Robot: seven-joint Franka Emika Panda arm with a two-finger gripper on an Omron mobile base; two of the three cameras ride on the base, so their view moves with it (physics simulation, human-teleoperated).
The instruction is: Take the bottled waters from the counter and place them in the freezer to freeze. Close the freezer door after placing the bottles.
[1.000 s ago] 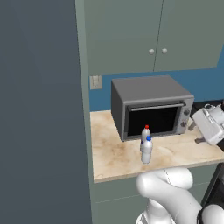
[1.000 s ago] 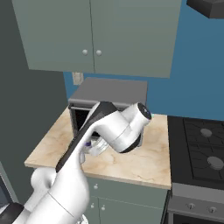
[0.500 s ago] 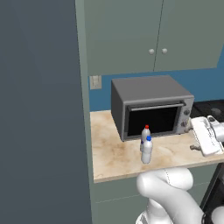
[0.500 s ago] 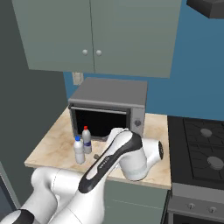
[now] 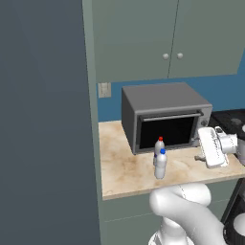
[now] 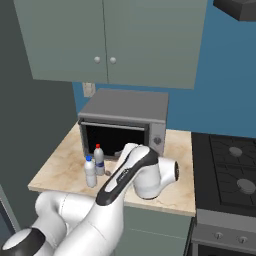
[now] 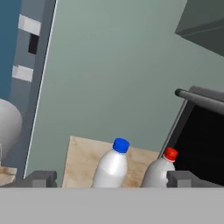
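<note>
Two bottled waters stand on the beige counter in front of the grey oven. The blue-capped bottle is nearer the counter's front edge. The red-capped bottle stands just behind it. My gripper hovers low over the counter to the right of the bottles and points at them. It is open, fingertips wide apart, touching neither bottle. The freezer is the tall dark grey unit at the counter's left end; I cannot tell how its door stands.
A grey boxy oven with a dark window stands at the back of the counter. Grey-green wall cabinets hang above it. A black stove adjoins the counter on the right. My white arm crosses the counter's front.
The hand has dropped toward the counter and moved left toward the bottles, with the arm swinging low across the front. The bottles have not moved.
</note>
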